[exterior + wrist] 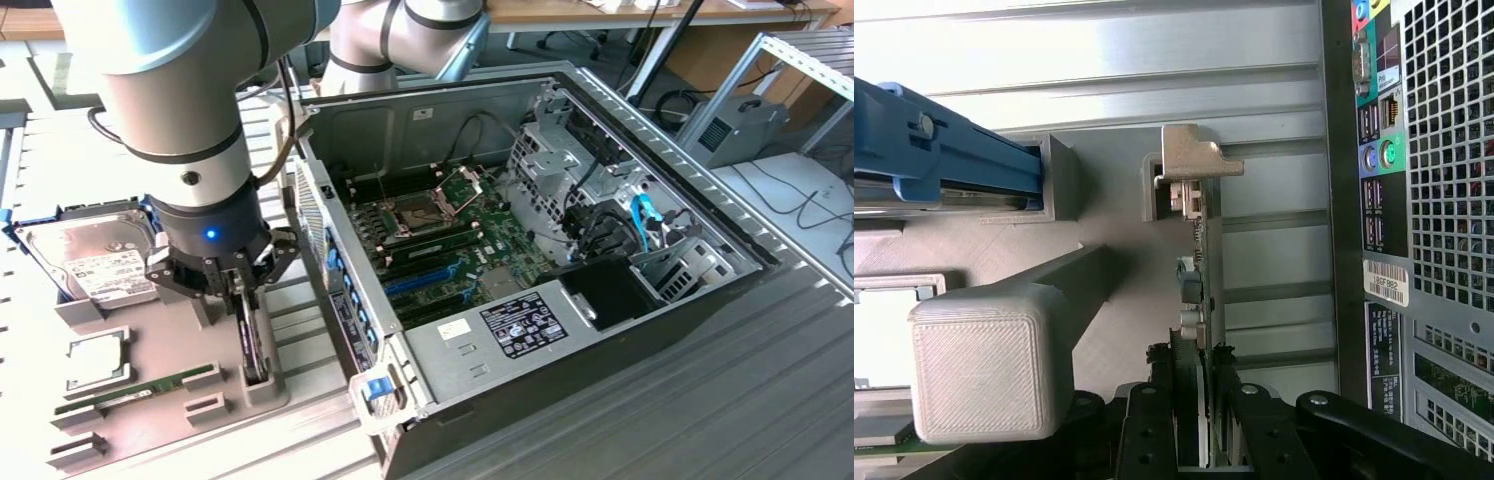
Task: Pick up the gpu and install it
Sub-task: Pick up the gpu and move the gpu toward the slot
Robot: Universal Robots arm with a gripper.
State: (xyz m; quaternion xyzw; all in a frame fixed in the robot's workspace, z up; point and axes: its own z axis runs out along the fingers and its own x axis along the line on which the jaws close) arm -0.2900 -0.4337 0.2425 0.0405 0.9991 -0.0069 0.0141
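Lower left of the exterior view: gripper reaches down around the gpu, stood on edge in grey holder for grasping.

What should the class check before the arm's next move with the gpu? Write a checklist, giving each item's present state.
1. gripper centred over the gpu edge: ok.
2. gpu upright in its gray holder: ok.
3. Firm hold on gpu: cannot tell.
4. computer case open, motherboard exposed: ok.
5. hard drive apart from gripper: ok.
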